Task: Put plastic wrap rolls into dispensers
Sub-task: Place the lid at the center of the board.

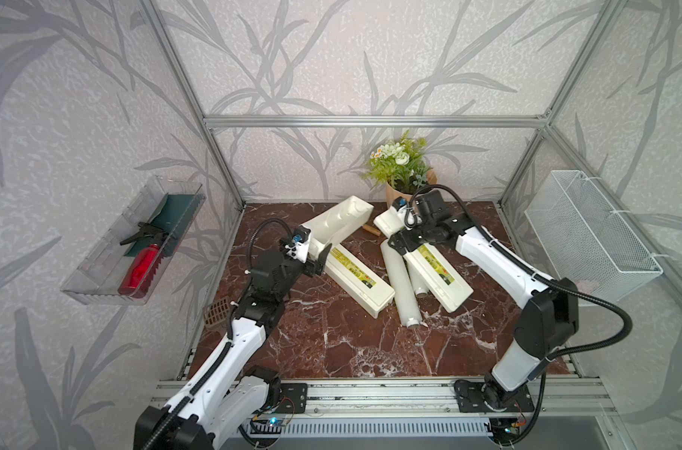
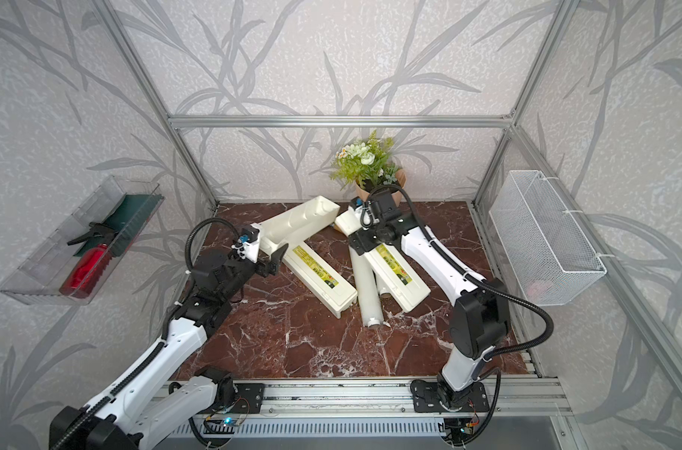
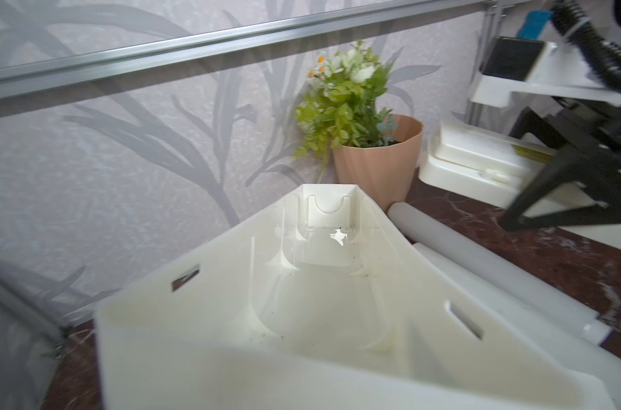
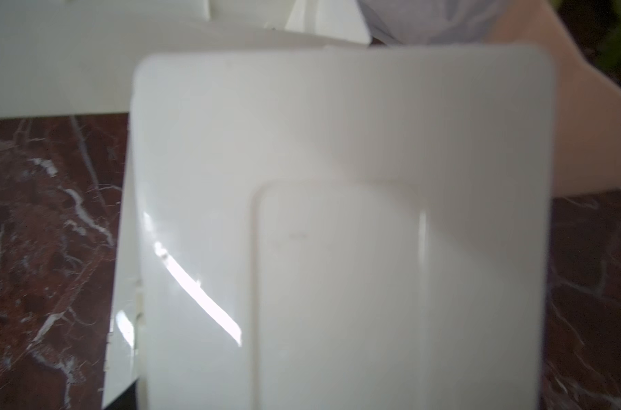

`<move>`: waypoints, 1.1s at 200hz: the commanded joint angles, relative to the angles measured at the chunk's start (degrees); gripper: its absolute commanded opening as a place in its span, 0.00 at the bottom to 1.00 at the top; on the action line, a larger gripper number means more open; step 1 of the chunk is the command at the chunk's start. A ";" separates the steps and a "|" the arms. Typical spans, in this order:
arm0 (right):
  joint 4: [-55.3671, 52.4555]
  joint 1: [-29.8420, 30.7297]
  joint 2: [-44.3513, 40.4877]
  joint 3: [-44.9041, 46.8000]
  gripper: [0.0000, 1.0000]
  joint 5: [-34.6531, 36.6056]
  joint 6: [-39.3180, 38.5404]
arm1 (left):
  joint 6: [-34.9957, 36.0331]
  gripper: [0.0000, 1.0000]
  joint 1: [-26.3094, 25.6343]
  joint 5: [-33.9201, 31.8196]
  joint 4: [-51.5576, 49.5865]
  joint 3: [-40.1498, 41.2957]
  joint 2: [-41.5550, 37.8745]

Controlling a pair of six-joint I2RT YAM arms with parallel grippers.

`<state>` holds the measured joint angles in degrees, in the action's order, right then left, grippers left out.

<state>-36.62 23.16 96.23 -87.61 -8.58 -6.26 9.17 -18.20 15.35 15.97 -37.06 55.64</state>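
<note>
Marbled red table (image 1: 331, 343) carries both plastic wrap rolls (image 1: 401, 284), lying loose beside the shut box. Left claw (image 1: 319, 260), jaws apart, sits at the open dispenser (image 1: 339, 222); right claw (image 1: 400, 243), likewise apart, holds up that dispenser's lid. Shoving the shut box could set the rolls beside it rolling away.

Marble tabletop (image 1: 351, 343) bears two dispensers (image 1: 355, 278), two plastic wrap rolls (image 1: 400, 288), a flower pot (image 3: 376, 167).

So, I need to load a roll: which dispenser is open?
The back dispenser, by the left gripper: it gapes empty; the front dispenser is shut.
</note>
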 commanded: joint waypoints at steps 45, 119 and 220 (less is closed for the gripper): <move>-2.51 -14.07 -3.42 9.89 0.68 7.14 7.89 | 0.36 0.34 -17.58 -6.67 20.09 -5.27 17.56; -3.70 -24.83 10.73 8.63 0.69 8.26 12.94 | 8.21 0.34 -35.40 -33.64 43.65 -11.86 38.64; -2.65 -26.93 14.54 7.50 1.00 12.52 13.21 | 14.74 0.33 -49.66 -63.98 53.29 -26.34 60.39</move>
<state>-38.52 -3.40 113.84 -79.02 2.11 7.07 22.57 -68.20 -38.30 62.85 -61.19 115.42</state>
